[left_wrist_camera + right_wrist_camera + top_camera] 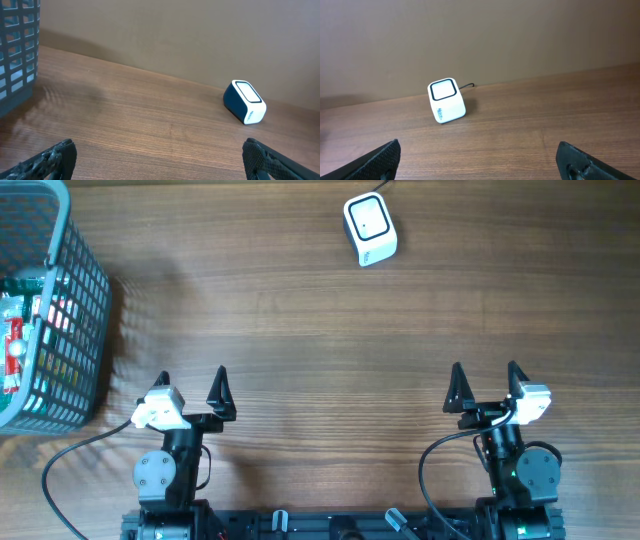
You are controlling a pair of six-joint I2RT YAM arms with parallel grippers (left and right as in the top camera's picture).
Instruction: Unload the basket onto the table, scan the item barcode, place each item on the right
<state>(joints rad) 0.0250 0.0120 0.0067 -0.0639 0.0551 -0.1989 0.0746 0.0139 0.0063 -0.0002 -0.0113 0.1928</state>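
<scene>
The left gripper [192, 375] and right gripper [485, 368] are gaping empty, right of the grey plastic mesh basket [85, 300]. Inside it a red-and-white packet [14, 345] is lying, seemingly light and crinkly; pinching its top edge is looking safest.

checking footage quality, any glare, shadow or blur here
Overhead: basket throws a gridded shadow onto the table, barcode scanner top is nearly blown white. Left wrist: fingertips at the bottom edge look soft. Right wrist: scanner sharp, evenly lit.
</scene>
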